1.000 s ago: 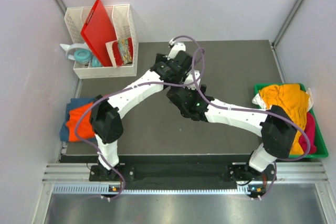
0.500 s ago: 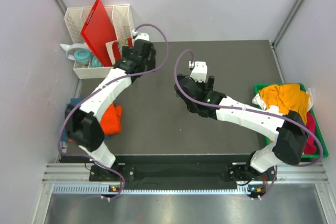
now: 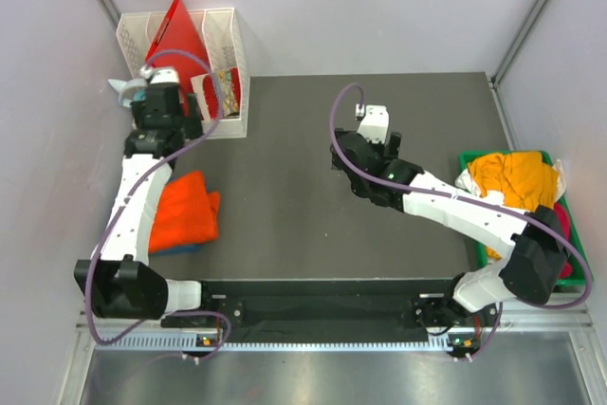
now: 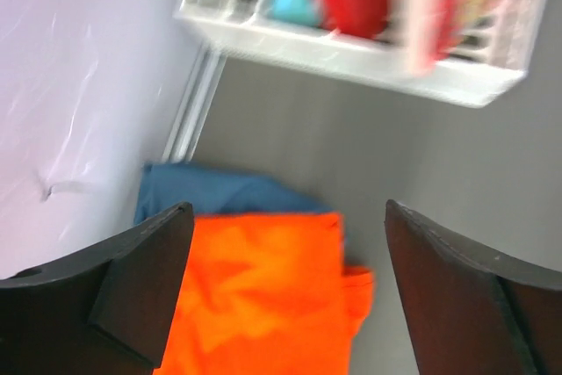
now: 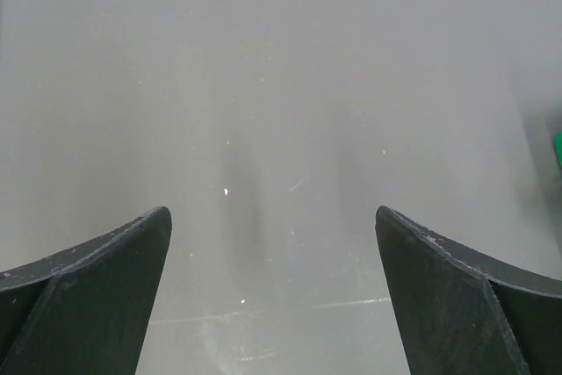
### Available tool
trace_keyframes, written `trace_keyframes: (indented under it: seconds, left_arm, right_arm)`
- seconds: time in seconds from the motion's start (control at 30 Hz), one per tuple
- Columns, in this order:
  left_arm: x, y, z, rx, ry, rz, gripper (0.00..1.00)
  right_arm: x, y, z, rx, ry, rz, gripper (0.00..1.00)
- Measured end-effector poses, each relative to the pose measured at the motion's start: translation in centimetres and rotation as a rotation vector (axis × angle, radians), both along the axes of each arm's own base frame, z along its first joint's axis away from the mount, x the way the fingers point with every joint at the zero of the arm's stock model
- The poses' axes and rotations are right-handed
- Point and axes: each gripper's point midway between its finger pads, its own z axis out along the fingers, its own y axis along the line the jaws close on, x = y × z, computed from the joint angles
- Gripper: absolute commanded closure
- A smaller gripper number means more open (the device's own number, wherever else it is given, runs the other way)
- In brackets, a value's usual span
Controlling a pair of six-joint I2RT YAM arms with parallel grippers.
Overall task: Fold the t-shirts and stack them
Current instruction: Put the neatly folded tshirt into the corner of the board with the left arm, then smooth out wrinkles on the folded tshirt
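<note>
A folded bright orange t-shirt [image 3: 185, 211] lies at the mat's left edge on top of a dark blue t-shirt, of which only a sliver [image 3: 182, 248] shows. The left wrist view shows the orange shirt [image 4: 263, 296] covering most of the blue shirt [image 4: 219, 192]. My left gripper [image 3: 163, 119] hangs open and empty above them, close to the white rack; its jaws [image 4: 290, 208] stand wide apart. My right gripper [image 3: 377, 135] is open over bare mat at centre back, and nothing lies between its fingers [image 5: 272, 212]. More t-shirts, mustard-yellow [image 3: 512, 177], pink [image 3: 561, 234] and white [image 3: 560, 173], are heaped at the right.
A green bin [image 3: 579, 277] at the right edge holds the heaped shirts. A white rack [image 3: 228, 45] at the back left holds a red board [image 3: 180, 40] and small items. Walls close in on both sides of the dark mat [image 3: 313, 234].
My left arm has swung from the mat's middle to the back left by the rack, uncovering the orange shirt. My right gripper has shifted a little back and to the right.
</note>
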Motion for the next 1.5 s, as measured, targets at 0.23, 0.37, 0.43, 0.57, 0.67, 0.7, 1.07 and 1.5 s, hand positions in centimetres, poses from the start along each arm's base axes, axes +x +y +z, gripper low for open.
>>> trace_keyframes:
  seconds: [0.23, 0.37, 0.43, 0.57, 0.67, 0.7, 1.07, 1.5]
  left_arm:
    - [-6.3, 12.9, -3.8, -0.155, 0.149, 0.317, 0.12]
    - [-10.1, 15.2, -6.3, -0.242, 0.269, 0.377, 0.09]
    - [-11.2, 15.1, -6.8, -0.257, 0.307, 0.352, 0.09]
    - [-12.8, 13.8, -7.3, -0.288, 0.346, 0.286, 0.09]
    - [-14.1, 13.3, -7.9, -0.341, 0.383, 0.265, 0.10]
    - [-14.6, 13.4, -8.3, -0.362, 0.400, 0.268, 0.10]
    - [-19.5, 16.8, -15.4, -0.610, 0.587, 0.384, 0.14]
    - [-18.0, 16.0, -18.8, -0.641, 0.519, 0.305, 0.15]
  right_arm:
    - [0.3, -0.2, -0.3, -0.011, 0.023, 0.022, 0.00]
    - [0.4, -0.1, -0.4, -0.016, 0.030, 0.041, 0.00]
    - [0.5, -0.1, -0.4, -0.019, 0.033, 0.049, 0.00]
    - [0.6, 0.0, -0.6, -0.031, 0.042, 0.065, 0.00]
    - [1.0, 0.5, -0.9, -0.042, 0.052, 0.077, 0.00]
    - [1.1, 0.7, -1.1, -0.046, 0.058, 0.082, 0.00]
    - [1.7, 2.2, -2.2, -0.050, 0.093, 0.119, 0.00]
    - [1.5, 2.8, -2.4, -0.036, 0.107, 0.127, 0.00]
